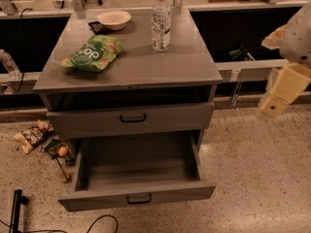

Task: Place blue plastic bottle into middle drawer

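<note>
The blue plastic bottle [161, 21], clear with a white cap and a pale label, stands upright at the back right of the grey cabinet's top [146, 67]. The middle drawer [138, 197], the lowest one with a black bar handle, is pulled out and its inside shows nothing in it. The drawer above it [131, 118] is closed. My gripper [280, 92] hangs at the right edge of the camera view, above the floor, well to the right of the cabinet and apart from the bottle. It holds nothing.
A green snack bag [92, 53] and a white bowl [114, 19] lie on the cabinet top, left of the bottle. Snack packets [33, 136] lie on the floor left of the cabinet. A black cable [99, 223] runs in front of the open drawer.
</note>
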{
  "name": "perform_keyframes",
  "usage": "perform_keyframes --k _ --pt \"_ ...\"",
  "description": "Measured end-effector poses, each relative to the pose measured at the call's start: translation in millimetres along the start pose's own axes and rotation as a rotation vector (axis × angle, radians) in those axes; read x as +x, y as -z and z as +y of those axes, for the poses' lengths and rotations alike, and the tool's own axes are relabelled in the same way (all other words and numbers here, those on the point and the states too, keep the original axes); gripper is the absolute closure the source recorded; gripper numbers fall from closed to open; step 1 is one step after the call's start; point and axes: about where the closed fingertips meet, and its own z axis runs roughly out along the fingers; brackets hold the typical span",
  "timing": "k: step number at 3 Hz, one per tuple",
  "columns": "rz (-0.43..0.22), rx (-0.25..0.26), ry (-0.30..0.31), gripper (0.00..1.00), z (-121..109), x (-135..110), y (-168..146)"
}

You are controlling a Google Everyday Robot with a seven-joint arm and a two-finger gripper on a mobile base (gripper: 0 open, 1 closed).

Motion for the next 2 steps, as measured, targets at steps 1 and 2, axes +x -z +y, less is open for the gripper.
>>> perform_keyframes --k 1,2 --pt "-0.213 0.034 -0.068 0.00 -45 -24 -25" --pt "-0.518 0.068 -0.179 0.00 -110 -64 -56"
